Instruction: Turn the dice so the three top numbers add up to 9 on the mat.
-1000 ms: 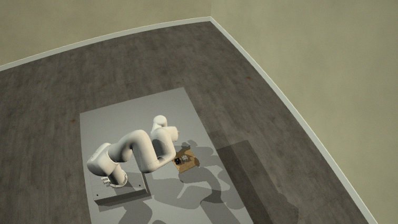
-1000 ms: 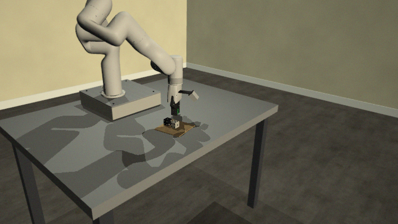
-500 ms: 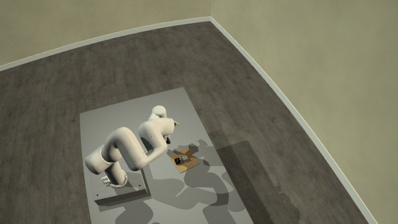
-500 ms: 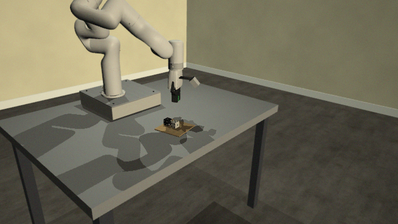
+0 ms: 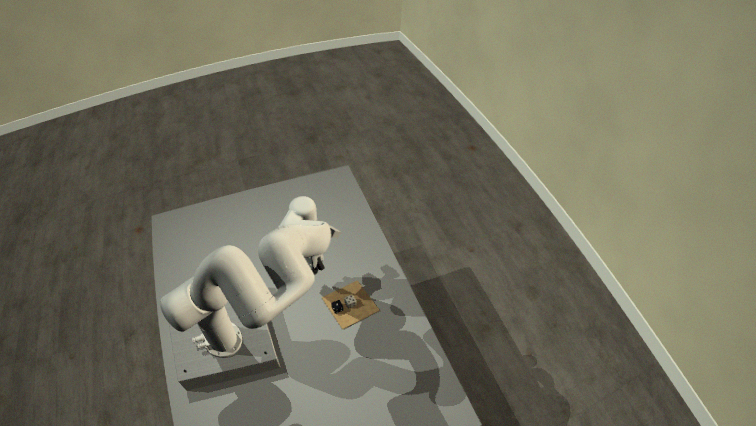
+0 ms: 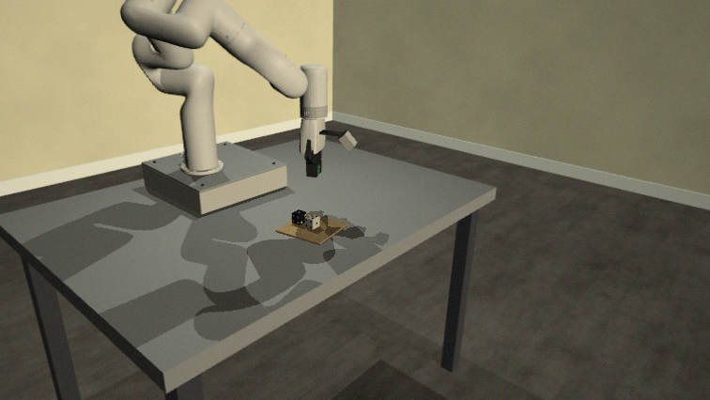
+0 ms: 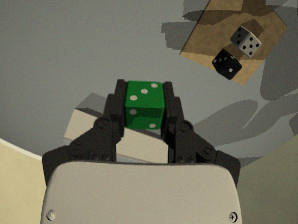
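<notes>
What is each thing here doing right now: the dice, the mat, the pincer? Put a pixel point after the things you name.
Green die (image 6: 318, 169) (image 7: 144, 105): held up off the table
Black die (image 5: 336, 305) (image 6: 298, 217) (image 7: 227, 64): resting on the mat
White die (image 5: 350, 301) (image 6: 312, 222) (image 7: 246, 42): resting on the mat
Mat (image 5: 346, 320) (image 6: 317, 238) (image 7: 200, 46): flat on the table
Pincer (image 5: 317, 266) (image 6: 313, 171) (image 7: 144, 102): shut on the green die

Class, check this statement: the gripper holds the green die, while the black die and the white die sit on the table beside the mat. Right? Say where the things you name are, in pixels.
No: the black die (image 5: 336, 306) (image 6: 298, 217) (image 7: 227, 64) and white die (image 5: 350, 301) (image 6: 312, 222) (image 7: 246, 41) sit on the mat (image 5: 347, 320) (image 6: 317, 238) (image 7: 199, 44), as the exterior view shows.
</notes>
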`<state>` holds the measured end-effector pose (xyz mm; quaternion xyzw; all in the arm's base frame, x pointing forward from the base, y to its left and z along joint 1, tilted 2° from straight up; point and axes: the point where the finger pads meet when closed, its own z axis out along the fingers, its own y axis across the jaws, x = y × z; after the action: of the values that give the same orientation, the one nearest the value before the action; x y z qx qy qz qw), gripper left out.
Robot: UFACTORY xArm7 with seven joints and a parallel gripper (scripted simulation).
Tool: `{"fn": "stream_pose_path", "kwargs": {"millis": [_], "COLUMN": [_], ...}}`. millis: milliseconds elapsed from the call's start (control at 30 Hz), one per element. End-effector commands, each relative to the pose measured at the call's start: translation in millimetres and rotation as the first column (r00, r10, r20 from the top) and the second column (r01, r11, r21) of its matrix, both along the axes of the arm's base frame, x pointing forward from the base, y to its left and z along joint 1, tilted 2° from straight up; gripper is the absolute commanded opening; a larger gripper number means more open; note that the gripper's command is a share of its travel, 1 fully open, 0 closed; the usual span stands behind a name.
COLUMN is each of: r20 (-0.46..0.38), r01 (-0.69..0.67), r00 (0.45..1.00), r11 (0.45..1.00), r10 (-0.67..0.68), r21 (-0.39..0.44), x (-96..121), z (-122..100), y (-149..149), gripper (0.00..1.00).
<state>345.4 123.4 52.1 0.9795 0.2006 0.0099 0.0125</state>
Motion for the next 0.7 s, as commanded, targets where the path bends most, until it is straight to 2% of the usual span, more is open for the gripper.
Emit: {"fn": "stream_pose_path", "kwargs": {"millis": [0,33,233,300,367,500,667], "r20": [0.009,0.009,-0.003,-0.003,-0.010,-0.005,0.075], "r01": [-0.173,-0.176,-0.382,-0.382,-0.435,-0.438,-0.440], "r00": [0.985,0.984,0.924,0.924,0.900,0.899,0.896], "r11": [0.985,0.984,0.924,0.924,0.900,0.899,0.898], "r10": [0.173,0.176,0.382,0.382,0.435,0.438,0.438], "r21": [0.009,0.009,-0.004,-0.004,-0.011,-0.009,0.024], "x": [39.9,40.6,81.6,81.6,91.4,92.1,92.5], "z": [2.7,2.6,-7.8,-7.8,-12.8,-13.2,-13.6], "y": [15.5,15.8,31.8,31.8,35.8,35.9,35.1], "gripper": [0.27,0.27,0.27,0.27,0.27,0.27,0.27]}}
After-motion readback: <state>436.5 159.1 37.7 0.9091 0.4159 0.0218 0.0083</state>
